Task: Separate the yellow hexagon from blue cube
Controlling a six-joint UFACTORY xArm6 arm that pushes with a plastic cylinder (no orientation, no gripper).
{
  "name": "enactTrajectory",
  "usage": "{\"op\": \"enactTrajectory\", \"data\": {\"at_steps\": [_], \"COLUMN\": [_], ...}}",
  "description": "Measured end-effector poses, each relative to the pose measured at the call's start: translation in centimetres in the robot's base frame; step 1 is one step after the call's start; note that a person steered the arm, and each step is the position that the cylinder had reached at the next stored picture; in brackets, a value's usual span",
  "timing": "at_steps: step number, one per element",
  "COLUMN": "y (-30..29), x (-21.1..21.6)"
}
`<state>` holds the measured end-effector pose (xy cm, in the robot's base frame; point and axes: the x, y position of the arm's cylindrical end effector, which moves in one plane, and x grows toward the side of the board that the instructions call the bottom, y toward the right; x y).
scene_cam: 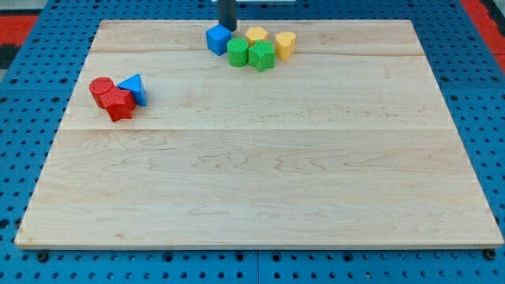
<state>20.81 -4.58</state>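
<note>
The blue cube [218,39] sits near the view's top edge of the wooden board [252,181], turned at an angle. The yellow hexagon [256,35] lies to its right, with a gap between them. My tip [227,26] is at the cube's upper right corner, touching or nearly touching it, between the cube and the hexagon. A green cylinder [238,52] sits just below the gap. A green block [262,56] sits below the hexagon.
A second yellow block [285,44] lies right of the hexagon. At the view's left, a red cylinder [100,90], a red block [120,104] and a blue triangle [134,88] are clustered together.
</note>
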Motion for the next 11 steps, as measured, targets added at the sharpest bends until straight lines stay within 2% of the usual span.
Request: {"op": "enactTrajectory", "data": {"at_steps": [1, 2, 3, 4, 5, 6, 7, 8, 9, 10, 11], "y": [7.5, 9.3, 3.2, -0.5, -0.5, 8.2, 14.1, 11.9, 6.0, 10.3, 11.2], "x": [0.0, 0.6, 0.5, 2.5, 3.8, 2.3, 2.1, 2.9, 2.9, 4.2, 7.3]}}
